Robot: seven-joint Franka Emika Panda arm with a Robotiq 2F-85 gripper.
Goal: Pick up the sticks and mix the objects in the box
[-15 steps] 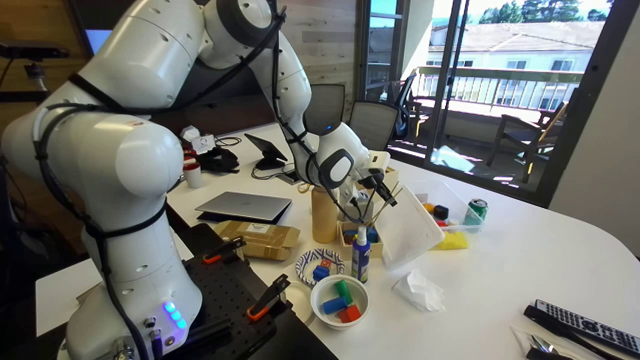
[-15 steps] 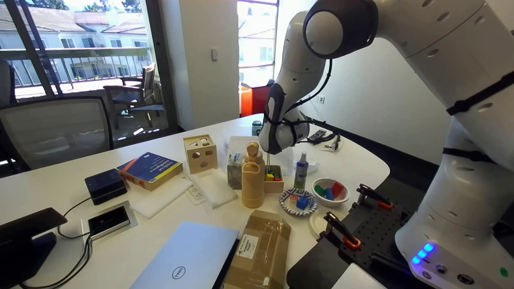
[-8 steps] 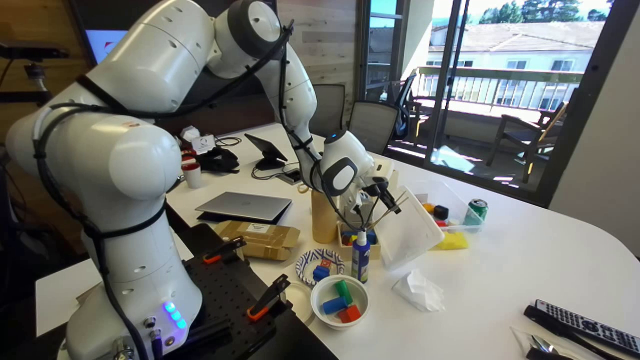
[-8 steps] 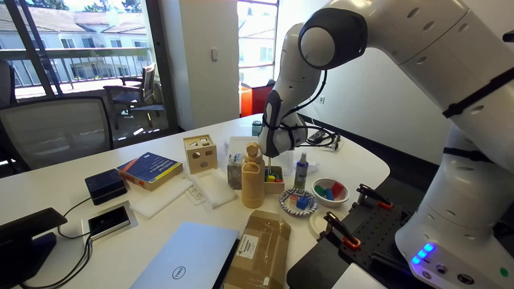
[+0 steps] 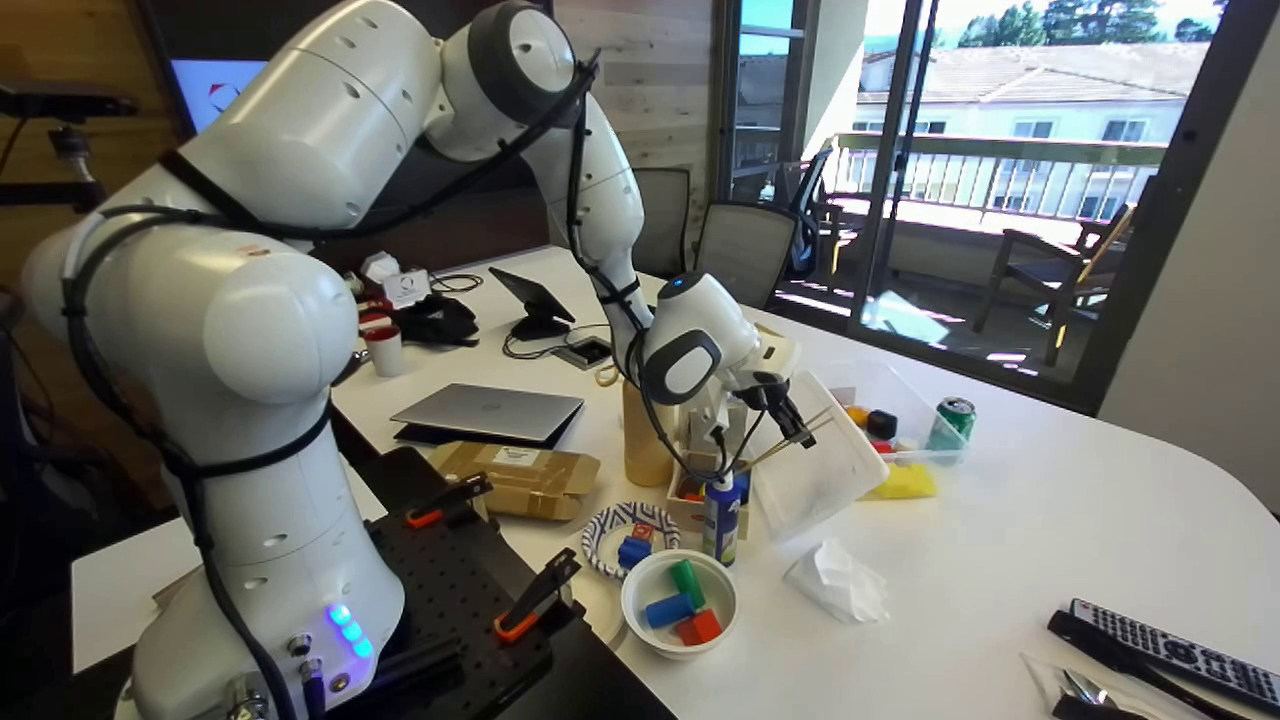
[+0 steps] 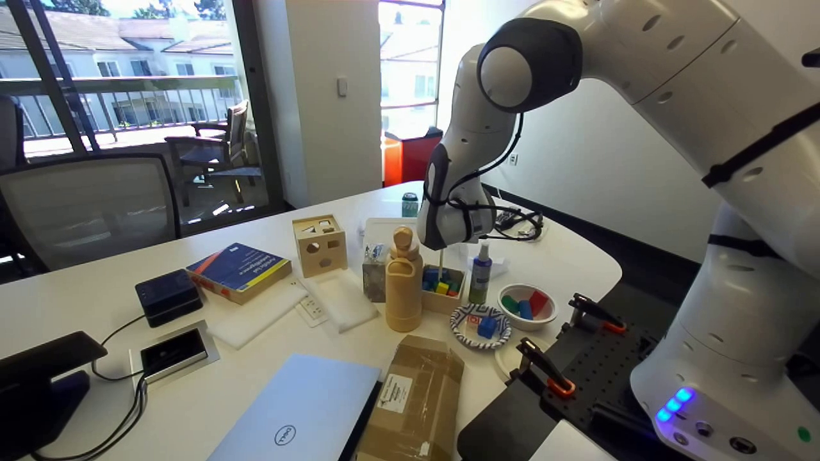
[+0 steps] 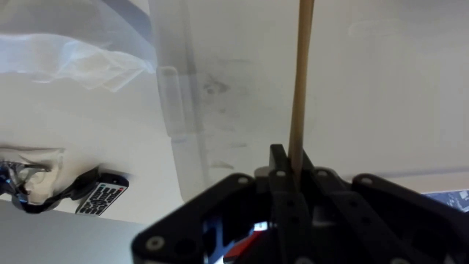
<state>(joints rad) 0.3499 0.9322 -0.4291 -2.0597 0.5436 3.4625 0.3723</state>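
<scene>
Fingers (image 7: 278, 157) pressed together on slender tan sticks (image 7: 300, 84), gripped between the tips; in the wrist view the sticks are cut off by the top edge. In an exterior view the arm (image 6: 448, 221) conceals the fingers, and the sticks lead down to the wooden box (image 6: 439, 303) of coloured blocks (image 6: 442, 288); whether their ends touch the blocks cannot be made out. A spray bottle (image 5: 720, 525) masks part of the box in an exterior view. Farther off, the white bowl (image 5: 663, 647) of bright pieces (image 5: 668, 610) stands on the table (image 5: 950, 600).
</scene>
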